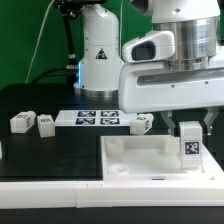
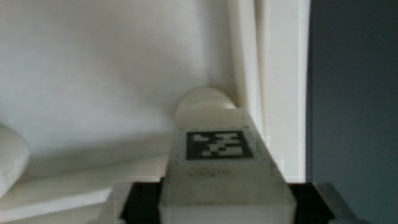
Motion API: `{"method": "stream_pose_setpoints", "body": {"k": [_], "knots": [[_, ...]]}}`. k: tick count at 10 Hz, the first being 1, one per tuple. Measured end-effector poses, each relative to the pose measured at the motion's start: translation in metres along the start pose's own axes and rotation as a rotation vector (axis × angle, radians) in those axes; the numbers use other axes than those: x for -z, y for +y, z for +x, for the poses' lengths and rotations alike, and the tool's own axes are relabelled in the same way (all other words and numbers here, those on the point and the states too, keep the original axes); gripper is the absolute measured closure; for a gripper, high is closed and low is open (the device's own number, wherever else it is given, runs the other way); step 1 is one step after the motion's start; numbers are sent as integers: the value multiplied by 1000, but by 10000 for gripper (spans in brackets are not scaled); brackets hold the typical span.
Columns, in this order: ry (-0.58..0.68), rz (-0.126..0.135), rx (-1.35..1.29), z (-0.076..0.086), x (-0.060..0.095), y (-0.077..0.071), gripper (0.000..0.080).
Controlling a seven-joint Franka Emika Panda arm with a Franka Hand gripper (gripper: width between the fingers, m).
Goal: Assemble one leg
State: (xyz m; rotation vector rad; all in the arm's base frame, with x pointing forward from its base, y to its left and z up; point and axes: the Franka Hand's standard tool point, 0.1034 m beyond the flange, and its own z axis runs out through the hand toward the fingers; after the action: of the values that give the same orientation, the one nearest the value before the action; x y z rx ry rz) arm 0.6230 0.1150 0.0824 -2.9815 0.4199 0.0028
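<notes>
My gripper (image 1: 191,130) is shut on a leg (image 1: 190,145), a small white post with a black-and-white tag on its face. It holds the leg upright over the right part of the large white square tray-like piece (image 1: 130,158). In the wrist view the leg (image 2: 221,150) stands between my black fingers (image 2: 150,203), its far end by the tray's raised edge (image 2: 249,60). Three more legs lie on the black table: two on the exterior view's left (image 1: 22,122) (image 1: 46,124) and one near the middle (image 1: 143,123).
The marker board (image 1: 97,119) lies flat behind the tray. A white robot base (image 1: 98,50) stands at the back. The table's white front edge (image 1: 60,195) runs below the tray.
</notes>
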Motion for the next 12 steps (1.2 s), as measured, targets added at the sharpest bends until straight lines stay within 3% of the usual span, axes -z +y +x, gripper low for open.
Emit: {"method": "stream_pose_setpoints", "body": {"k": [7,10,11,12], "knots": [[5,-2,-816,-2,-2,-6,509],[5,1,-989,-1,-2,-7,509],[4,2,-961,-2,-2,-7,478],[4,2,-906,-2,-2,-8,342]]}}
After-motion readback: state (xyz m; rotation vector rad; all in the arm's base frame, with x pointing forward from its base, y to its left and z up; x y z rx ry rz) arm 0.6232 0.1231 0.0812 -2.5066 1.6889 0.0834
